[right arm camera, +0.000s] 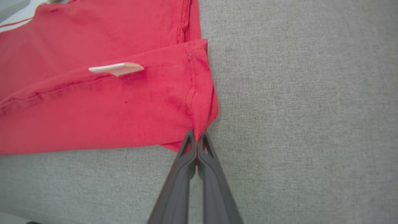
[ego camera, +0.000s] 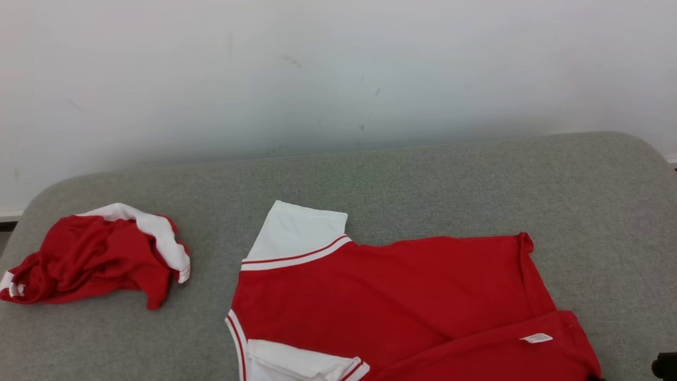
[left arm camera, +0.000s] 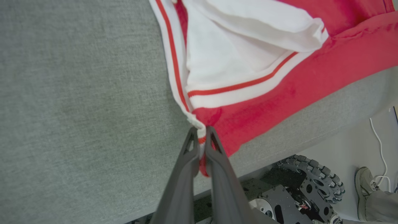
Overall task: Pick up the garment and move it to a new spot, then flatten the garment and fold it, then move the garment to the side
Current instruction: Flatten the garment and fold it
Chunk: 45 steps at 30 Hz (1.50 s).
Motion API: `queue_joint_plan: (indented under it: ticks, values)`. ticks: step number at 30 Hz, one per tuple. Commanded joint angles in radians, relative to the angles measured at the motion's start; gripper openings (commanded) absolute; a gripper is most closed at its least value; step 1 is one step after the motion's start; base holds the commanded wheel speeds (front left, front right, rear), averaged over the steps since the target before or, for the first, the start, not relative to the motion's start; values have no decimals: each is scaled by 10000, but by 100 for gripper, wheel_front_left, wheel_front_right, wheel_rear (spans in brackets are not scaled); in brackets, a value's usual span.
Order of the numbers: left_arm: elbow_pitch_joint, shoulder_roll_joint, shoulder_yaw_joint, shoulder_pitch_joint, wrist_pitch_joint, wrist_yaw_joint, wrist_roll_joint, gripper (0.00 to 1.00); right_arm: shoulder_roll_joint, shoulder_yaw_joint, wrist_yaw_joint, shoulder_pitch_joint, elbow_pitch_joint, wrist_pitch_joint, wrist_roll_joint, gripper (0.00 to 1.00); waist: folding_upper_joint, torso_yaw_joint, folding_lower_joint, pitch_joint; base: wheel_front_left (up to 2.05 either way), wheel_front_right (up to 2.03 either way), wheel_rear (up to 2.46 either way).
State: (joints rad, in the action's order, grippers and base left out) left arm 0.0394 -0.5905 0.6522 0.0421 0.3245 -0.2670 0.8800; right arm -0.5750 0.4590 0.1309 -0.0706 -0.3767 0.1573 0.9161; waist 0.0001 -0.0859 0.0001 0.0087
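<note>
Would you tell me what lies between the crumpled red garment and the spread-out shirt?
That stretch is bare grey padded surface, as the head view shows, with the crumpled garment and spread-out shirt apart.

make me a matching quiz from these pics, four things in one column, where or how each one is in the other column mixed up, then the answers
Things
1. bunched shirt
2. left claw
3. right claw
4. white label

Place or state
a. shut on a red hem corner of the spread shirt
b. lying in a heap at the left of the grey table, apart from the spread shirt
c. shut on the white trim with the red stripe
d. sticking out from a seam on the spread shirt's red cloth

Pairs: 1-b, 2-c, 3-a, 4-d
</note>
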Motion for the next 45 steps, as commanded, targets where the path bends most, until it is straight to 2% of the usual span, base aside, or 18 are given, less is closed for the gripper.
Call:
queue_joint_plan:
  ticks: [1, 8, 15, 18, 22, 25, 30, 38, 45]
  values:
    - [18, -104, -19, 89, 32, -60, -27, 99, 22, -30, -5, 147, -62, 80, 79, 100, -1, 0, -1, -8, 0, 0, 0]
    - [-73, -218, -117, -110, -12, -72, -100, 100, 158, -206, -5, 297, -5, 596, 193, 100, -1, -28, -1, -59, 0, 0, 0]
    - [290, -568, -610, -921, -644, -50, -586, 100, 126, -1303, -5, 95, 634, 115, -200, 100, -1, -61, -1, -20, 0, 0, 0]
    - [405, -699, -809, -1629, -827, 8, -947, 100, 407, -1908, -4, -233, 856, -170, -588, 100, -1, -112, -1, 110, 0, 0, 0]
    - [314, -516, -1016, -2858, -1008, 215, -1214, 100, 1108, -2519, -4, -913, 1007, -366, -1238, 100, -1, -195, -1, 522, 0, 0, 0]
    - [-195, -330, -1004, -3952, -802, 613, -1247, 100, 1592, -2760, -4, -1596, 860, -274, -1662, 100, -1, -247, -1, 931, 0, 0, 0]
    - [-1816, 94, -713, -5882, -112, 1637, -1104, 100, 2087, -2766, -4, -2863, 360, 66, -2079, 100, -1, -338, -1, 1656, 0, 0, 0]
    - [-4648, 846, -296, -8676, 922, 3137, -941, 100, 2291, -2072, -4, -4756, -704, 904, -1815, 100, -1, -639, -1, 2597, 0, 0, 0]
    - [-6428, 1187, 244, -10591, 1888, 3799, -1003, 100, 2330, -938, -4, -6132, -1413, 1512, -1366, 100, -1, -903, -1, 3479, 0, 0, 0]
